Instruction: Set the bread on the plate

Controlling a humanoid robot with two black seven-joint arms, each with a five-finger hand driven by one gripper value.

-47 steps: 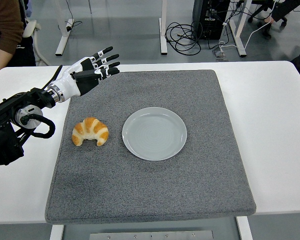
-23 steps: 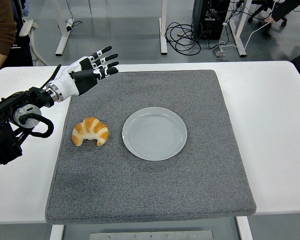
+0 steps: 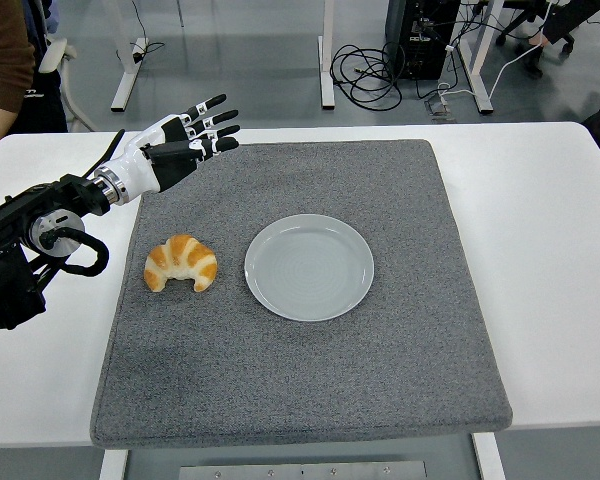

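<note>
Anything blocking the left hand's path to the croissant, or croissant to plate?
Nothing visible. The left hand is open over the mat's far left corner, with bare grey mat between it and the croissant. The plate lies empty just right of the croissant, with only a strip of mat between them.

A grey felt mat (image 3: 380, 360) covers the middle of a white table (image 3: 550, 220). Beyond the far edge, black cables (image 3: 375, 75) coil on the floor between white desk legs (image 3: 327, 55), while a person's brown sleeve (image 3: 5, 50) shows at top left.
</note>
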